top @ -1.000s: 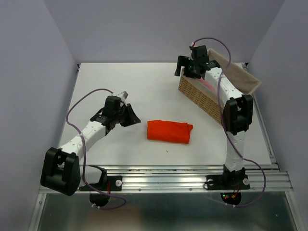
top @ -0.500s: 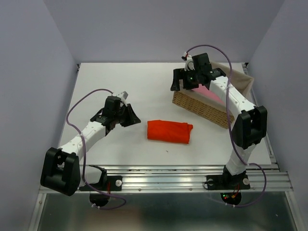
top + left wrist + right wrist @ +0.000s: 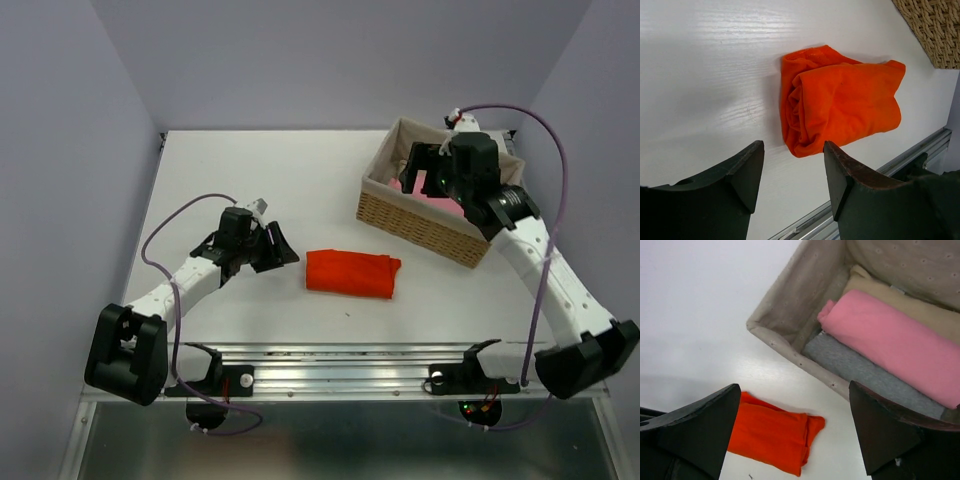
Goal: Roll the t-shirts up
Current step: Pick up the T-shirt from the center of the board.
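A bright orange-red t-shirt [image 3: 350,273] lies rolled up on the white table, and also shows in the left wrist view [image 3: 840,100] and the right wrist view [image 3: 772,437]. My left gripper [image 3: 278,248] is open and empty just left of it, its fingers [image 3: 747,170] low over the table. My right gripper [image 3: 425,178] is open and empty above the wicker basket [image 3: 415,215]. A rolled pink shirt [image 3: 895,345] and a beige shirt [image 3: 910,305] lie inside the basket.
A grey cloth [image 3: 860,367] lies in the basket beside the pink roll. The basket's lined rim [image 3: 790,347] stands at the back right of the table. A metal rail [image 3: 380,360] runs along the near edge.
The right arm has swung from the basket's left corner to above it, and the basket has turned and shifted with it. The left gripper has opened wider beside the orange shirt.
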